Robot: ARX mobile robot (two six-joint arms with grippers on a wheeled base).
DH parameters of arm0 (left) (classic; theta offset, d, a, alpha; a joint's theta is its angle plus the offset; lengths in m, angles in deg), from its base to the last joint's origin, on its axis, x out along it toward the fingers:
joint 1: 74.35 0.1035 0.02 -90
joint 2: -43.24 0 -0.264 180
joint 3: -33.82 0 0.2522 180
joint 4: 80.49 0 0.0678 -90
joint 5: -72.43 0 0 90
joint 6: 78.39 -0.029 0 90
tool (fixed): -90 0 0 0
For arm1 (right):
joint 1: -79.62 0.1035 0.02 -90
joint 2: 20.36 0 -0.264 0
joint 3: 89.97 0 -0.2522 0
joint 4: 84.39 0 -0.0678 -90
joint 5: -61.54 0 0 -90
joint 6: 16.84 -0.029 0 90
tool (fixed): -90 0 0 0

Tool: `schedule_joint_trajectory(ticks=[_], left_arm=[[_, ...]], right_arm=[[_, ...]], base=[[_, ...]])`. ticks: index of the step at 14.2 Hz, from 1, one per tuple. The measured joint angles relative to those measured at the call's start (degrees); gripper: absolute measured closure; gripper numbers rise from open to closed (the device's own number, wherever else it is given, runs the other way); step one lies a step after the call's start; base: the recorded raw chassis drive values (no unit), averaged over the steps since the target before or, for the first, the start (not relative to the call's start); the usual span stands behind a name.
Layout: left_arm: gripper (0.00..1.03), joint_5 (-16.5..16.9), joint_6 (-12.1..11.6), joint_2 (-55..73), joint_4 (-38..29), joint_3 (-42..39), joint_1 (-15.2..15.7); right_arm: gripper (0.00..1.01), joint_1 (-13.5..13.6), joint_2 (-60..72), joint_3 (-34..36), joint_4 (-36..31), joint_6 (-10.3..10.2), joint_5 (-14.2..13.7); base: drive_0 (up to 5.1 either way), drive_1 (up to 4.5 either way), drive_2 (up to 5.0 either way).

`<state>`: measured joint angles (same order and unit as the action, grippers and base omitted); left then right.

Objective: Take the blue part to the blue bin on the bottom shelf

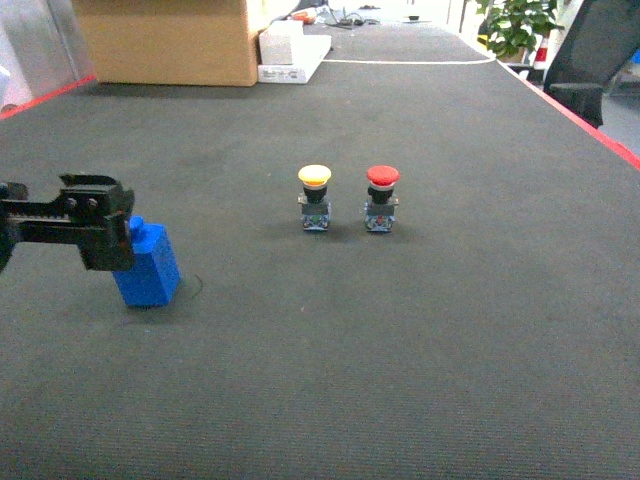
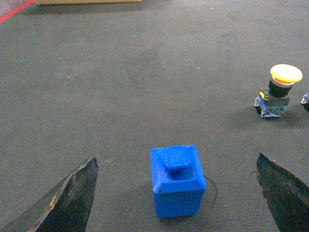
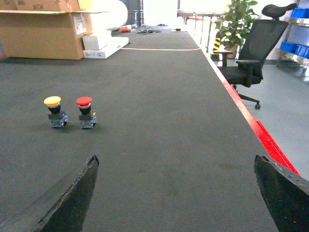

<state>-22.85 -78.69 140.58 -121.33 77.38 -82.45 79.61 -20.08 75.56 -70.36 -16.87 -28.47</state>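
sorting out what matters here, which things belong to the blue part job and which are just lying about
Belongs to the job:
- blue part, standing on the dark mat
- left tool, open, fingers either side of the part, not touching it

Just lying about:
- yellow push button
- red push button
- cardboard box
- office chair
- potted plant

Blue bins on a shelf in view.

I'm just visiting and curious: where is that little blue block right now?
The blue part stands on the dark mat at the left of the head view, just by the left gripper, well left of the yellow-capped button.
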Motion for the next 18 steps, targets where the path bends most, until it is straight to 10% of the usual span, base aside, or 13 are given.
schedule_joint_trajectory(ticks=[9,14,18], left_arm=[[0.05,-1.36,1.62,27.36,0.09,19.58,-1.51],[0.57,-1.6,2.45,27.82,-0.9,19.54,-1.16],[0.58,-1.64,2.4,25.77,-2.27,16.72,-0.83]], right_arm=[[0.03,0.0,0.0,0.0,0.0,0.02,0.0],[0.03,0.0,0.0,0.0,0.0,0.02,0.0],[0.03,0.0,0.0,0.0,0.0,0.02,0.0]], base=[[0.0,0.0,0.0],[0.0,0.0,0.0],[0.0,0.0,0.0]])
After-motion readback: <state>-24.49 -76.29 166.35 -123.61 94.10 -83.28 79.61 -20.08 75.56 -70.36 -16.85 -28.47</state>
